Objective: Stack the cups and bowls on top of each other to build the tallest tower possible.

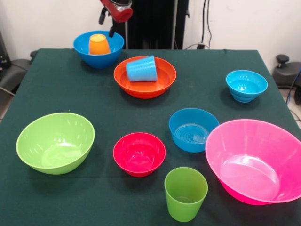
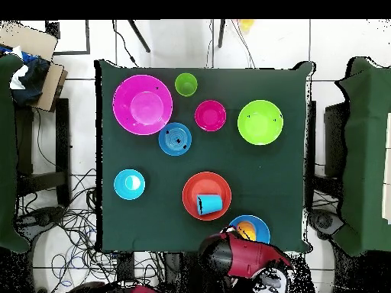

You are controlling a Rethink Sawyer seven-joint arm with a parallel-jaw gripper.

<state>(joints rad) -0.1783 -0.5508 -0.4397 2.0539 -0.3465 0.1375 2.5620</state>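
Green cloth covers the worktop (image 1: 141, 202). Near its far edge, an inverted orange cup (image 1: 99, 44) sits in a blue bowl (image 1: 99, 49); a light blue cup (image 1: 141, 69) lies sideways in the orange bowl (image 1: 145, 77). Above, the gripper (image 1: 108, 21) hangs; its jaws are apart.

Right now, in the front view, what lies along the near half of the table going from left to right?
Lime green bowl → small red bowl → green cup → large pink bowl. The medium blue bowl overlaps the cup's span, so I leave it out of the order.
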